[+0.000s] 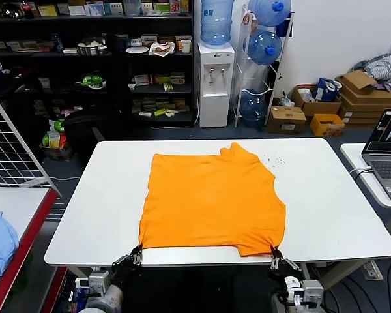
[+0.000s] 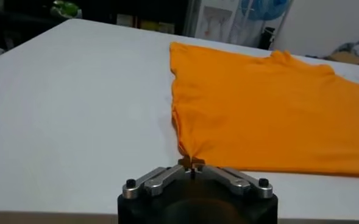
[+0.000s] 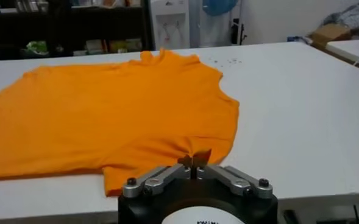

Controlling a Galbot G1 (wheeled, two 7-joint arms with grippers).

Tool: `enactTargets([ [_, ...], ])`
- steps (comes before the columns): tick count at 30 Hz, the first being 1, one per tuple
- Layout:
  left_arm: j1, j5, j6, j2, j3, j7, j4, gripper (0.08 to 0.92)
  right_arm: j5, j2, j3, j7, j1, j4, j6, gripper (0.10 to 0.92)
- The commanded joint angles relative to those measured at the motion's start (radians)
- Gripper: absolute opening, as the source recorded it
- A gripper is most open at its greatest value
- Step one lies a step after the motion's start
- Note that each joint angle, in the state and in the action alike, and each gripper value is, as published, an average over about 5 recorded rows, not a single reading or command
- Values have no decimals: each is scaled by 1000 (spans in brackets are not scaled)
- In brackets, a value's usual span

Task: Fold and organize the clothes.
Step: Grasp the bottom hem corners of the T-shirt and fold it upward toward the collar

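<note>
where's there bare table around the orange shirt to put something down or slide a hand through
The white table is bare between its left edge and the orange T-shirt, and again on a wider patch between the shirt and the right edge. A band lies open along the far edge, with small dark specks near the collar. The near edge is crowded: left gripper pinches a hem corner and right gripper the near sleeve.

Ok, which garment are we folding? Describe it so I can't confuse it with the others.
On the white table in the middle lies a flat, bright orange T-shirt, both near corners pinched in claws. The light blue cloth lies on the side table to the left.
</note>
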Motion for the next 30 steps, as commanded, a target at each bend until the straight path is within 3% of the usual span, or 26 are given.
enactTargets([
  [1,147,-16,-4,57,-23,-18,-170,92,28,-38,5,13,-160,107,13,124],
  [8,98,-75,7,66,-22,-43,-193,92,66,-49,11,33,-72,141,21,124],
  [19,-299,-226,14,99,53,-44,6,92,211,-134,-8,97,290,-3,-38,124],
  [30,-557,-270,42,45,191,-61,197,92,306,-160,-108,185,618,-189,-138,124],
])
